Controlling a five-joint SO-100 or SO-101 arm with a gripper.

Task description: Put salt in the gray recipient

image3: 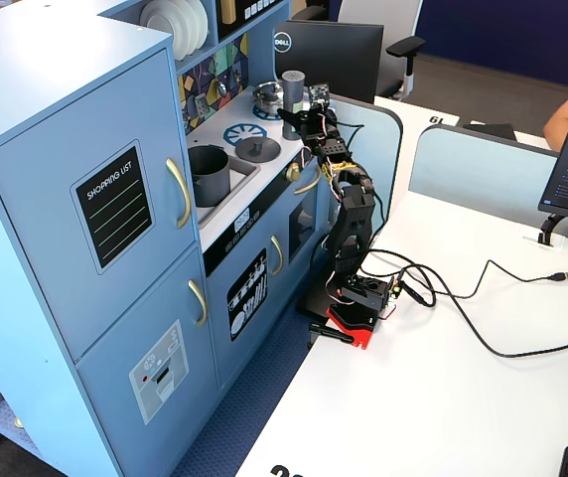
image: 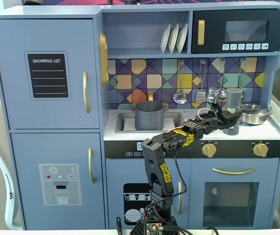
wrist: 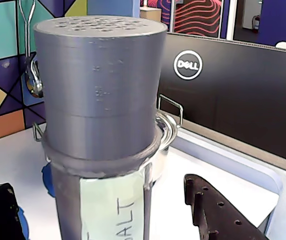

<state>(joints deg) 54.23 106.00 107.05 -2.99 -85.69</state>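
Gripper astride salt shaker — base cropped

"SHOPPING LIST" on the fridge door chalkboard, "DELL" on the monitor, "SALT" on the gray shaker

Arm base: your arm stands in front of the play kitchen's lower doors, its base on the white table in a fixed view.
Arm pose: the lower link rises upright, then the forearm reaches up and to the right over the counter in a fixed view.
Gripper: your gripper sits at counter height, jaws spread apart.
Fingers: in the wrist view the two dark fingers stand on either side of the salt shaker, not pressing it.
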